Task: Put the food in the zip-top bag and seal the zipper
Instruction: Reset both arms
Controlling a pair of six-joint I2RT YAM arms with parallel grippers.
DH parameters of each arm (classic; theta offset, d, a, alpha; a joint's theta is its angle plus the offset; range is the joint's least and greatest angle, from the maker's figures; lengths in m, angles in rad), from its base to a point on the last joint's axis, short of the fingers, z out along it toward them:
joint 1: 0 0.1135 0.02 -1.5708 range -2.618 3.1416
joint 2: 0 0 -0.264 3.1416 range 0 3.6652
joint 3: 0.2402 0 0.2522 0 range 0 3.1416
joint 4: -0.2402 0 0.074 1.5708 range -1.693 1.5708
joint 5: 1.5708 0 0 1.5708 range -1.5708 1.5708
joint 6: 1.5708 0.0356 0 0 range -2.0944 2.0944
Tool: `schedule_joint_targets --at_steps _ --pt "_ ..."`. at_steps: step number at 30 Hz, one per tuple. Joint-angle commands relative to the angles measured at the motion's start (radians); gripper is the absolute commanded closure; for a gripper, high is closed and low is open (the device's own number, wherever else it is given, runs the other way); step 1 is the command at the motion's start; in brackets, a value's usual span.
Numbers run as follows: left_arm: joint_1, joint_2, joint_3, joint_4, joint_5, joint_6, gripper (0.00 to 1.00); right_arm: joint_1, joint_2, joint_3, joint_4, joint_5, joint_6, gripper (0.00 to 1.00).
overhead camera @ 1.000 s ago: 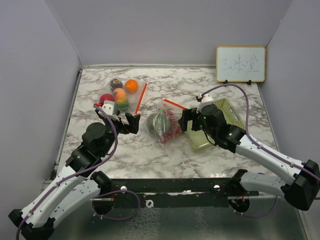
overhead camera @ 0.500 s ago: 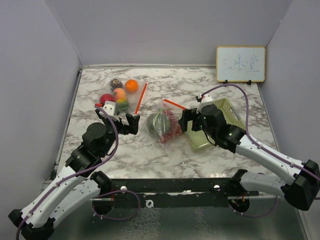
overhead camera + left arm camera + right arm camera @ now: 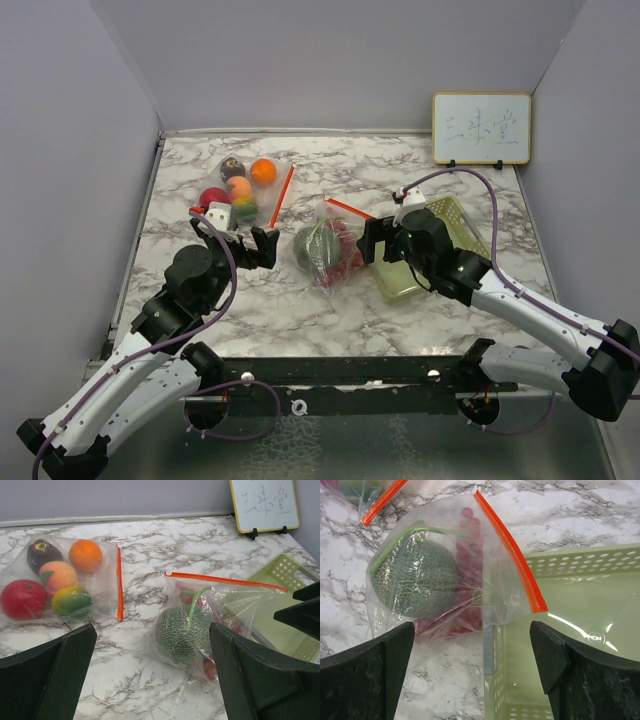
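Melon and grapes are bagged; left pincer and right pincer are held spread, empty. Sealing looms: the orange zipper must be pinched shut.

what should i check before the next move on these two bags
1. Food all bagged: ok. Melon and grapes are in the melon bag, the rest in the small-fruit bag.
2. Basket free of fruit: ok in the part shown.
3. Left pincer open and empty: ok.
4. Right pincer open and empty: ok.
5. Small-fruit bag's zipper sealed: cannot tell.
6. Melon bag's zipper sealed: cannot tell.
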Motion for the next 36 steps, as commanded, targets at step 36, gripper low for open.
schedule_joint_targets --at_steps 36 --pt "0.002 0.003 0.02 -0.006 -0.051 0.013 0.01 -0.001 -0.015 0.014 0.013 0.004 0.002 0.0"
